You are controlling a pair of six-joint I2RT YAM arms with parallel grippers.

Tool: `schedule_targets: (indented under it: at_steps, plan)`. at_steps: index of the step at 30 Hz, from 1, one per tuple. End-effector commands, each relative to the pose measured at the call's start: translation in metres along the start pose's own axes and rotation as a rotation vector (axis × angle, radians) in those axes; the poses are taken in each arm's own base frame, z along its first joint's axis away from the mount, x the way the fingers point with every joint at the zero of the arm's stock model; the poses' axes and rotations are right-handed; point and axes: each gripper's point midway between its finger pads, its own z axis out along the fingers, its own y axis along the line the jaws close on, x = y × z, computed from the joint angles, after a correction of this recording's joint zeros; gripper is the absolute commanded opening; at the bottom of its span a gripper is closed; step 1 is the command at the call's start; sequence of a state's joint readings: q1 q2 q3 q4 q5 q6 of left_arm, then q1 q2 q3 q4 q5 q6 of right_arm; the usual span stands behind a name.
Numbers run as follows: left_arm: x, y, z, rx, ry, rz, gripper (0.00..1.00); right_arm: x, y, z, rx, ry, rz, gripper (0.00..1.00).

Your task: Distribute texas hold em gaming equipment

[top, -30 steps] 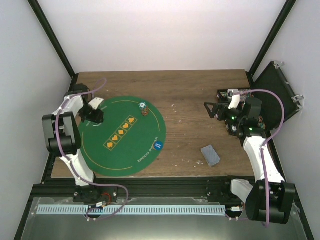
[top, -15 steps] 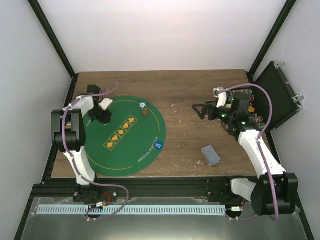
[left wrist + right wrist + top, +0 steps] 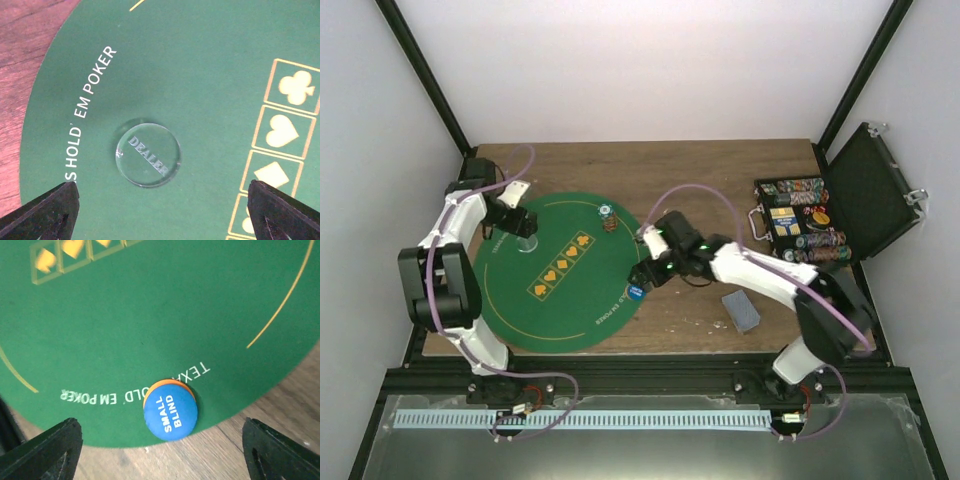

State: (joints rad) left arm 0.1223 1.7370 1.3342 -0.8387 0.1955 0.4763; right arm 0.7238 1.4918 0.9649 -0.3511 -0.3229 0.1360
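Left gripper (image 3: 165, 215): I see its two black fingers spread wide, holding nothing, low over the green felt mat (image 3: 210, 75).
Dealer button (image 3: 148, 159): a clear round disc marked DEALER lies flat on the mat, just ahead of the left gripper and centred in the gap between its fingers, touching neither.
Right gripper (image 3: 165, 450): its fingers are also apart and empty, hanging over the mat's curved edge.
Small blind chip (image 3: 170, 410): a blue disc with white SMALL BLIND lettering lies just ahead of the right gripper, between its fingers and clear of both. An orange edge shows under its far side. It sits on the mat beside the rim.
Chip stack (image 3: 608, 218): a short pile on the mat, between the two grippers and beyond them.
Card deck (image 3: 741, 310): a grey-blue pack on the wooden table (image 3: 700, 180), behind the right gripper, beside its arm.
Black case (image 3: 865, 190): open, well behind the right gripper, with rows of chips (image 3: 798, 225) inside.
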Motion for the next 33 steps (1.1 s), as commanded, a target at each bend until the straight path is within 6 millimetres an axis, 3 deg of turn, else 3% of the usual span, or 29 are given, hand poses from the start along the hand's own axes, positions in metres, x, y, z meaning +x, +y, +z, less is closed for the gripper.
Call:
schedule_targets:
  at_steps: [1, 6, 12, 21, 33]
  plan:
    - [0.011, -0.023, -0.022, 0.085, -0.019, -0.007, 0.93, 0.018, -0.005, 0.037, 0.136, 0.165, -0.038, 0.91]
    - [0.027, -0.035, -0.031, 0.093, -0.030, 0.009, 0.93, 0.037, -0.006, 0.064, 0.149, 0.265, -0.052, 0.91]
    - [0.033, -0.040, -0.032, 0.102, -0.038, 0.014, 0.93, 0.040, -0.006, 0.073, 0.163, 0.281, -0.061, 0.75]
    - [0.032, -0.041, -0.029, 0.116, -0.042, 0.011, 0.93, 0.051, -0.005, 0.086, 0.232, 0.320, -0.116, 0.68]
    - [0.033, -0.044, -0.031, 0.122, -0.049, 0.019, 0.93, 0.049, -0.012, 0.079, 0.288, 0.319, -0.125, 0.37]
